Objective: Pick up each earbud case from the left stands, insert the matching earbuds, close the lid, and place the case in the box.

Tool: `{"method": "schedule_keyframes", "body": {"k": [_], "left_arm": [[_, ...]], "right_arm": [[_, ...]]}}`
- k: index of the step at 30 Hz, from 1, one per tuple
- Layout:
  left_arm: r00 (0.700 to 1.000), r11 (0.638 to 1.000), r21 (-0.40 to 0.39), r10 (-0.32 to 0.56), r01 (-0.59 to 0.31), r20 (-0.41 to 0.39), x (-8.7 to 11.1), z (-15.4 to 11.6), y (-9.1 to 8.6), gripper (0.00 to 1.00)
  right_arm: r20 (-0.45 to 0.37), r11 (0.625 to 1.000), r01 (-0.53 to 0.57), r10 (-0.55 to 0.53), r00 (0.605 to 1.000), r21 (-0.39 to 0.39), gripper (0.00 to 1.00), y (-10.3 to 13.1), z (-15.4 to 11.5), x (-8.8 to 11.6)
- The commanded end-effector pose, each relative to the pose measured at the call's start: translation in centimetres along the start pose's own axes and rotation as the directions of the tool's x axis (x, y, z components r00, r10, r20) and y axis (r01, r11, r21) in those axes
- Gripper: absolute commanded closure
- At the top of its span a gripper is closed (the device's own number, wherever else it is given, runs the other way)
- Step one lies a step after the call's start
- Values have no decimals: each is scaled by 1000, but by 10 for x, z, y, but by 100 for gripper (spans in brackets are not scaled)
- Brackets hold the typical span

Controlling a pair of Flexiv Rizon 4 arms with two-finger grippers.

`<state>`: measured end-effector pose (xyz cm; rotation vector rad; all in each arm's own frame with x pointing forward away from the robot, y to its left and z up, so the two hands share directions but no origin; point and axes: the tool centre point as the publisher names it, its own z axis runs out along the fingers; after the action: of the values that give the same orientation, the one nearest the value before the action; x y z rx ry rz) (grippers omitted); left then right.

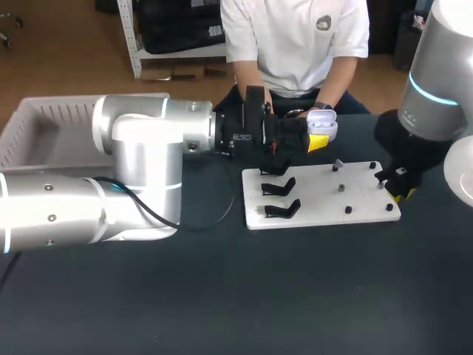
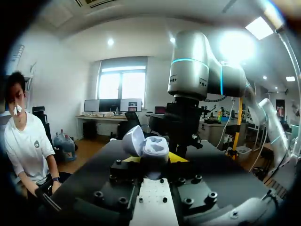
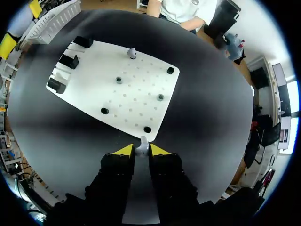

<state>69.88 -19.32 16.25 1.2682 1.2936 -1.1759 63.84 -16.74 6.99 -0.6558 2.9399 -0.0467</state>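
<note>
The counter (image 1: 236,303) is a dark, near-black matte surface that spans the head view from side to side. Light falls on it from above and leaves no hard shadows. In the right wrist view a soft pale sheen lies in bands across its surface.

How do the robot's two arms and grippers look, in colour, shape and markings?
The left arm and right arm are silver cylinders with rounded joints and thin cyan light rings. A black cable runs beside the left arm. The left gripper and right gripper are black and blocky, with yellow-tipped fingers.
</note>
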Motion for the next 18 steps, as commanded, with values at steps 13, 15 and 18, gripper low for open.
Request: {"method": "schedule_keyframes", "body": {"k": [13,15,18], "left_arm": [[1000,1000,-1,3,-3,6,1,0,1,100],[1000,1000,-1,3,-3,6,1,0,1,100],[1000,1000,-1,3,-3,6,1,0,1,100]], "right_arm": [[-66,985,-160,164,984,59,100,15,-84,10],[-66,985,-160,164,984,59,100,15,-84,10],[-66,985,-160,164,984,59,100,15,-84,10]]}}
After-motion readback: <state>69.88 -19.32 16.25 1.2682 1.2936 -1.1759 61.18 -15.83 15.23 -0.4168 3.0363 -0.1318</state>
